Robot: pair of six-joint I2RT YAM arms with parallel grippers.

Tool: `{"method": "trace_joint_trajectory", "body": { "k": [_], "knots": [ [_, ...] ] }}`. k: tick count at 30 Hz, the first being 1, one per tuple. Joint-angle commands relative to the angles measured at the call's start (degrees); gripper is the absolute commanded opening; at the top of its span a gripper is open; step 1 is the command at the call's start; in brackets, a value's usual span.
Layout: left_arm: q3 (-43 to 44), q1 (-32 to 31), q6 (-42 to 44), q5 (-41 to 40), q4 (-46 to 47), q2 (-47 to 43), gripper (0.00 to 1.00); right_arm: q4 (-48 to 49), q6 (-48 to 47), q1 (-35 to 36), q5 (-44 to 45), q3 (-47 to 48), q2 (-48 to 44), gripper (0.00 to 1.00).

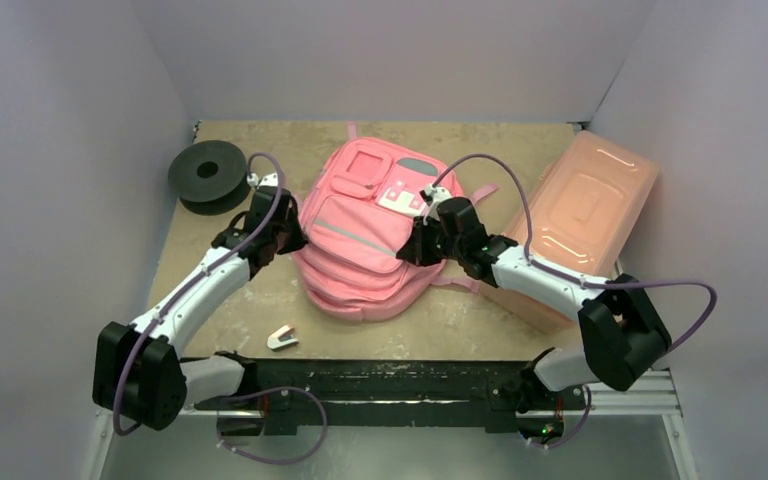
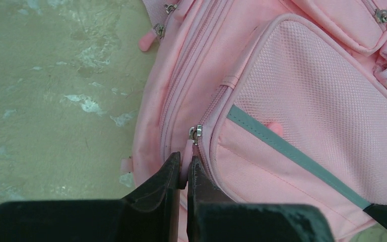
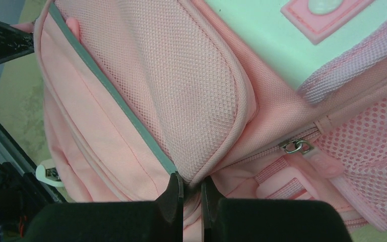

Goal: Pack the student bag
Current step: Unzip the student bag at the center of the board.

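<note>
**While Both End Effectors Pinched the Bag: Slip Hazards and Clearances**

While the student bag lay flat at the middle of the counter, its top toward the far edge, each end effector gripped one flank. The left end effector was narrowed onto the pink zipper pull on the side facing the left edge. The right end effector was narrowed onto a fold of fabric at the front pocket seam, on the side facing the right edge.

Hazards, as judged: the tab looked thin, so a pull off the zipper line could strip it from the pads. If the right-hand pinch was too shallow, the whole bag would slide instead of the zipper running.

Clearances: a black spool occupied the far-left corner. A salmon box lined the right edge, close beside the right arm. A small white object lay by the near edge. Open counter showed between the bag and the left edge.
</note>
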Motion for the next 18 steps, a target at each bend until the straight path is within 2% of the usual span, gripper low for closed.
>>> {"method": "trace_joint_trajectory", "body": {
  "k": [1,6,9,12,13,15,18],
  "knots": [
    [7.87,7.23,4.31,-4.98,5.05,3.42,0.0,-6.29,-9.76,-2.48,5.52,0.0,-0.7,0.0],
    [9.05,7.71,5.24,-3.67,8.3,4.97,0.0,-6.24,-10.43,-2.88,6.33,0.27,-0.13,0.0],
    [10.39,7.85,5.1,-2.16,5.95,5.15,0.0,-6.77,-10.7,-3.11,7.54,1.05,0.12,0.0],
    [4.87,7.77,2.35,4.54,8.87,1.39,0.0,-8.79,-12.0,-2.97,11.45,2.64,0.41,0.0],
    [1.88,7.69,0.64,7.37,10.51,-0.1,0.0,-9.06,-11.93,-2.9,10.75,3.0,0.13,0.11],
    [-3.32,7.26,-2.75,11.74,12.58,-2.63,0.0,-9.44,-10.59,-2.92,8.85,3.53,-0.75,0.38],
    [-9.47,5.63,-7.31,16.59,15.19,-4.72,0.0,-9.73,-7.96,-2.82,5.37,3.98,-1.79,0.65]
  ]
}}
